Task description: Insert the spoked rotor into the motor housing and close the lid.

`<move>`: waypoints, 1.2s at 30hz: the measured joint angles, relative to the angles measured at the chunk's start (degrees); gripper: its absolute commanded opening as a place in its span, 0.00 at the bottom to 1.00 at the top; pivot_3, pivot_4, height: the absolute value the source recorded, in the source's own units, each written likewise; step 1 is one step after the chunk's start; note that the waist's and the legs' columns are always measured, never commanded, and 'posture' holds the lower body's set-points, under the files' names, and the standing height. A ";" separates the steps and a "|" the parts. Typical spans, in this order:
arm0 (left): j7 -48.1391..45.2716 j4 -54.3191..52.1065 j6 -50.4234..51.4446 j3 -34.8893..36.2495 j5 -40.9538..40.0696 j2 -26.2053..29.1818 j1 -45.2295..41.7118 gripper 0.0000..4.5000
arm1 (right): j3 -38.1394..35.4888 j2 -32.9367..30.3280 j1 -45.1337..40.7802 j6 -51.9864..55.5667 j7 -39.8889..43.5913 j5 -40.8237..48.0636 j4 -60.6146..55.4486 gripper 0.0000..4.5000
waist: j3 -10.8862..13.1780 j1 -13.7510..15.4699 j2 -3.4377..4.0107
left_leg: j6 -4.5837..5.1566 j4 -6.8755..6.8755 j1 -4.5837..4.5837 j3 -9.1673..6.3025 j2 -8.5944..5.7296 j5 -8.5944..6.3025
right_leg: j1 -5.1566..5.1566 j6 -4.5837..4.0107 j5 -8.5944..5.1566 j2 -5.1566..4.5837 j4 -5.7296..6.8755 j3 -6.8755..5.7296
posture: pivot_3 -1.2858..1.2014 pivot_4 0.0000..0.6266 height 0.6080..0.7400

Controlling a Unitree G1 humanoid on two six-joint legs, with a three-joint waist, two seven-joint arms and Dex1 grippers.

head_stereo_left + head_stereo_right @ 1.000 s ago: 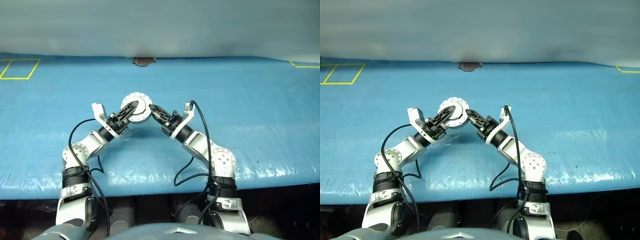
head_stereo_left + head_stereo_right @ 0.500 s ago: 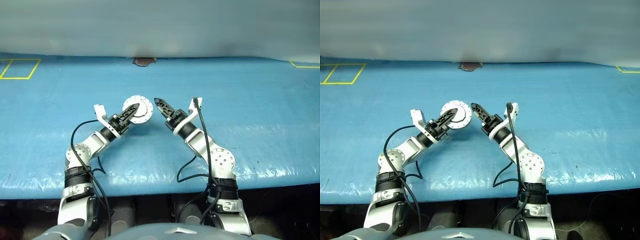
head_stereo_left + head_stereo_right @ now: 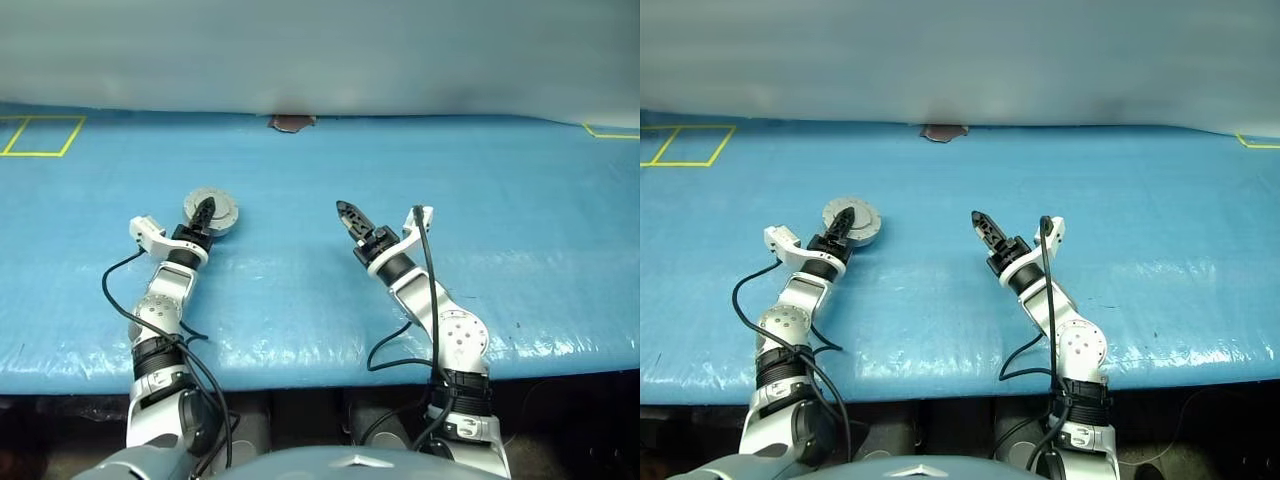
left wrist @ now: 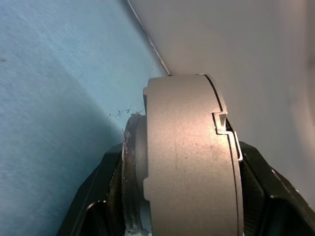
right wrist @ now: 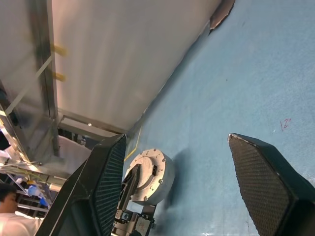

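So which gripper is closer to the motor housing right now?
The left. The left gripper is clamped on the motor housing itself, while the right gripper hangs open well off to its right, over the blue table.

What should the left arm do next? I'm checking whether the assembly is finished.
Probably lower the motor housing onto the blue table and let go. The left gripper clamps it, its lid looks closed, and the right gripper is open and apart.

Matt grey metal motor housing (image 4: 189,162) — glossy blue table cover (image 3: 520,200)
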 measured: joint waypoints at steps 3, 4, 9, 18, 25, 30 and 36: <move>2.08 3.46 -2.28 -0.08 2.47 0.50 -2.05 0.76 | 0.04 -0.03 0.06 0.00 0.18 -0.11 -0.12 0.78 | 0.00 0.15 0.00 | 0.01 0.08 0.01 0.00 -0.02 0.00 | 0.05 -0.01 0.00 0.00 0.00 0.01 | 0.52 0.24 1.00; 2.72 4.36 -2.83 -0.16 3.24 0.65 -2.69 0.83 | 0.10 -0.04 0.06 0.00 0.32 -0.13 -0.13 0.78 | 0.00 0.17 0.00 | 0.02 0.09 0.02 0.00 -0.02 0.00 | 0.06 -0.01 0.01 0.00 0.00 0.01 | 0.52 0.24 1.00; 6.62 7.50 -6.29 -1.51 7.89 1.94 -5.85 0.99 | 0.45 -0.05 0.09 -0.06 0.41 -0.41 -0.13 0.78 | -0.04 0.13 0.02 | 0.02 0.09 0.17 0.04 -0.01 0.00 | 0.14 -0.03 0.02 0.01 0.03 0.06 | 0.52 0.24 1.00; 11.28 8.41 -14.74 -1.03 13.77 4.55 -4.45 0.99 | 0.41 -0.08 0.17 0.43 -0.66 -0.66 0.64 0.78 | -0.05 -0.91 0.03 | 0.02 0.03 0.19 0.08 0.05 0.01 | 0.10 0.09 0.15 0.06 0.05 0.10 | 0.52 0.24 1.00; 8.84 3.40 -20.47 -2.34 16.64 5.24 -0.91 0.99 | 4.84 -1.99 0.37 -1.54 1.96 -8.36 0.52 0.78 | -0.05 0.03 0.02 | 0.02 0.08 0.08 0.06 0.01 0.01 | 0.08 0.12 0.17 0.03 -0.01 0.09 | 0.52 0.24 1.00; -4.04 -4.06 -24.86 -8.48 17.30 5.09 0.39 0.99 | 10.77 -5.94 2.52 -20.55 10.28 -27.51 -0.19 0.78 | -0.06 0.79 0.00 | 0.01 0.08 0.09 0.12 -0.05 0.00 | 0.11 0.13 0.17 -0.02 -0.09 0.12 | 0.52 0.24 1.00; -21.83 -13.47 -17.69 -22.54 16.95 8.66 4.90 0.99 | 10.99 -19.48 5.97 -21.74 21.56 -31.17 -3.58 0.78 | -0.05 0.68 0.01 | 0.03 0.06 0.13 0.17 -0.04 0.00 | 0.08 -0.13 0.02 -0.02 -0.06 0.19 | 0.52 0.24 1.00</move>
